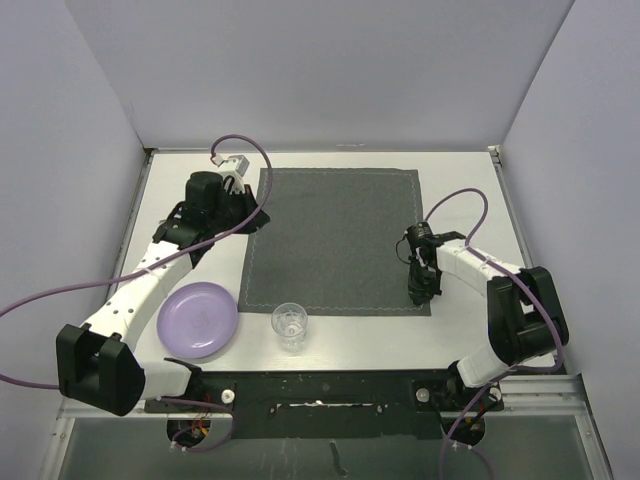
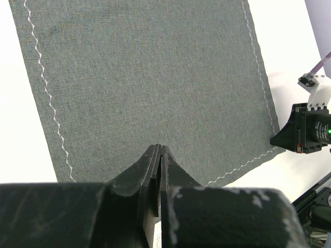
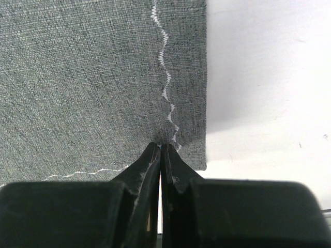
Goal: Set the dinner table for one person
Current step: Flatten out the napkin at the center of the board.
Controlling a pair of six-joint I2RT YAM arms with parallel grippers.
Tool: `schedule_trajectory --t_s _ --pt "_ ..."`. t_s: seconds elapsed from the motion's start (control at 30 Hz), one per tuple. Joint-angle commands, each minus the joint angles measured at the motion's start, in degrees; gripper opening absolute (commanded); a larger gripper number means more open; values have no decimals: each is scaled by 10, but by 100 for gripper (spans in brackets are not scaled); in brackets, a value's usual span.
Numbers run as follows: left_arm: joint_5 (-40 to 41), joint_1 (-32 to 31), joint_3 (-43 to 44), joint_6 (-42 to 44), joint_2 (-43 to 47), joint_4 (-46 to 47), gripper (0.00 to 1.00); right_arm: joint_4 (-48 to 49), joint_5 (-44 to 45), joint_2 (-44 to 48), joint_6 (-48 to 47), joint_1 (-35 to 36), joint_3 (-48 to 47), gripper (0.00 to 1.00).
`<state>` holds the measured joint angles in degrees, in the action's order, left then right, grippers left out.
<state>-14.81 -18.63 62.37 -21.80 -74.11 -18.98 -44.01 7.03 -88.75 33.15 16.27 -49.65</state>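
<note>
The dinner table (image 1: 462,190) is a large white tabletop. A dark grey placemat (image 1: 335,235) with white stitching lies flat at its middle. My left gripper (image 1: 250,207) is at the mat's left edge near the far corner. In the left wrist view its jaws (image 2: 161,148) are closed, with the tips high above the cloth (image 2: 150,77). My right gripper (image 1: 422,292) is at the mat's near right corner. In the right wrist view it (image 3: 161,145) is shut on the cloth (image 3: 88,77), which puckers at the tips just inside the stitching.
A purple plate (image 1: 198,318) lies on the table near the mat's near left corner. A clear glass (image 1: 290,325) stands just in front of the mat's near edge. Grey walls enclose the table on three sides. Bare white table (image 3: 264,77) lies right of the mat.
</note>
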Motion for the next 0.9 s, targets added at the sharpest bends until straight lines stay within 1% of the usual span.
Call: schedule_trajectory --t_s 0.0,0.6,0.87 --pt "-8 5 2 10 26 7 0 -19 37 -2 2 -4 -30 0" --pt "-4 12 1 12 37 0 0 -18 44 -46 -8 -21 -44 0" --pt "-1 13 1 13 39 -3 0 -10 44 -74 -19 -46 -55 0"
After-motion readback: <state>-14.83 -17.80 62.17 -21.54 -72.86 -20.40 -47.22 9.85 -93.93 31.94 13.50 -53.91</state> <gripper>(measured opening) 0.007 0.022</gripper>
